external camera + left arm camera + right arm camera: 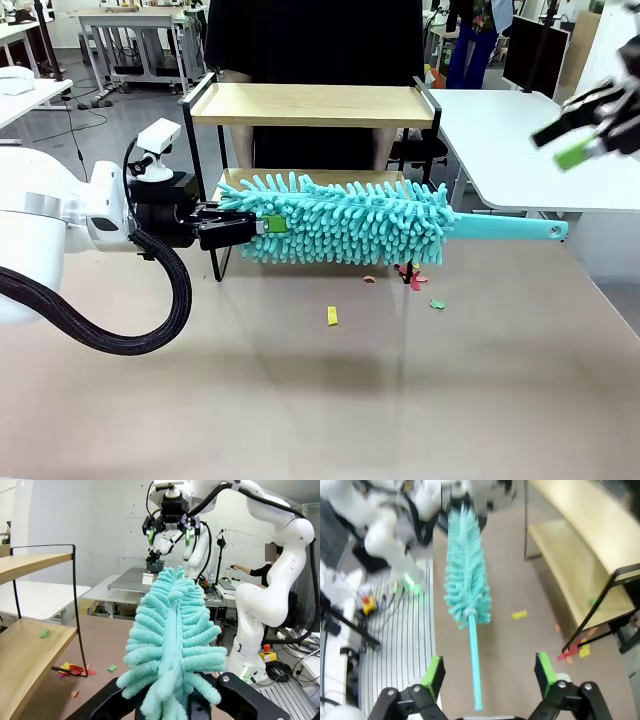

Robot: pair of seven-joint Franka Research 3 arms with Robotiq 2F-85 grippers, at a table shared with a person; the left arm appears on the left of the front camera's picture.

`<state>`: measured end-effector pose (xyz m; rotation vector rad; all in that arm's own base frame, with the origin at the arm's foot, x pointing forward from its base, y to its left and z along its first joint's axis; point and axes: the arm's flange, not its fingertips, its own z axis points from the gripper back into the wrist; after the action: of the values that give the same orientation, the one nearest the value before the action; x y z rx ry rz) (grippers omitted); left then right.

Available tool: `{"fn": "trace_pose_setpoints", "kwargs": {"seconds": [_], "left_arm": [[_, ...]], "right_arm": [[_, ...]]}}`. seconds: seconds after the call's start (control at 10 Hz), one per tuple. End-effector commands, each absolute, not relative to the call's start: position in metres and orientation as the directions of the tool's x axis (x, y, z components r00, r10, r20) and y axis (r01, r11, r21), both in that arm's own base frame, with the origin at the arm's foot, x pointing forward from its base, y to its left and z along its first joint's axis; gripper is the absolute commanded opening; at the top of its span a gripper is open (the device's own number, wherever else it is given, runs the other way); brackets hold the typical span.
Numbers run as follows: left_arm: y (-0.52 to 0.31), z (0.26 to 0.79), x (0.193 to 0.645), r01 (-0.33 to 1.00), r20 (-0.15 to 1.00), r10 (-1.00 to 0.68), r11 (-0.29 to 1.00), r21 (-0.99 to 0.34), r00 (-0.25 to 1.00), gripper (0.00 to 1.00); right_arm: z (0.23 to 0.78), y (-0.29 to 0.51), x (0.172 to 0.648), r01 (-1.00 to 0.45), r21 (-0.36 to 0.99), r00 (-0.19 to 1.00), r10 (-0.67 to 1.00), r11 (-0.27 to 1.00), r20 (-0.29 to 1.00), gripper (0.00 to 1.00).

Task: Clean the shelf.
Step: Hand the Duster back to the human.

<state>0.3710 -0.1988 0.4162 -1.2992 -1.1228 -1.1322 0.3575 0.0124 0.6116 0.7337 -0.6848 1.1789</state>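
Note:
The shelf (310, 105) stands at the far middle of the table, with two wooden boards in a black frame; it is also at the left of the left wrist view (30, 650) and at the right of the right wrist view (570, 565). A teal fluffy duster (345, 222) hangs level in front of the lower board. My left gripper (262, 226) is shut on its fluffy end (172, 630). The thin handle (474, 665) points toward my right gripper (489, 672), which is open and clear of it, raised at the upper right (565, 140).
Small paper scraps lie on the table by the shelf's front right leg: a yellow one (332, 316), red ones (410, 278) and a green one (437, 304). A green scrap (44, 633) rests on the lower board. A person in black (310, 40) stands behind the shelf.

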Motion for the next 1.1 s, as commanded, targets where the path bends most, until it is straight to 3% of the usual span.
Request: {"fn": "trace_pose_setpoints", "kwargs": {"seconds": [0.0,0.4,0.5,0.6,1.0], "left_arm": [[-0.2,0.417,0.371,0.994,0.994,0.023,-0.032,-0.102,0.103,0.01],[-0.2,0.417,0.371,0.994,0.994,0.023,-0.032,-0.102,0.103,0.01],[-0.2,0.417,0.371,0.994,0.994,0.023,-0.032,-0.102,0.103,0.01],[-0.199,0.416,0.371,0.993,0.993,0.019,-0.03,-0.118,0.119,0.17],[-0.165,0.48,0.377,0.993,0.99,0.134,0.11,-0.052,0.037,0.17]], "right_arm": [[0.614,-0.015,0.36,-0.941,0.182,0.284,0.375,0.284,0.883,1.0],[0.608,-0.054,0.364,-0.907,0.265,0.347,0.223,0.328,0.911,1.0],[0.618,-0.053,0.36,-0.912,0.241,0.341,0.283,0.332,0.897,1.0],[0.618,-0.053,0.36,-0.912,0.241,0.341,0.283,0.332,0.897,1.0],[0.618,-0.053,0.36,-0.912,0.241,0.341,0.283,0.332,0.897,1.0]]}}
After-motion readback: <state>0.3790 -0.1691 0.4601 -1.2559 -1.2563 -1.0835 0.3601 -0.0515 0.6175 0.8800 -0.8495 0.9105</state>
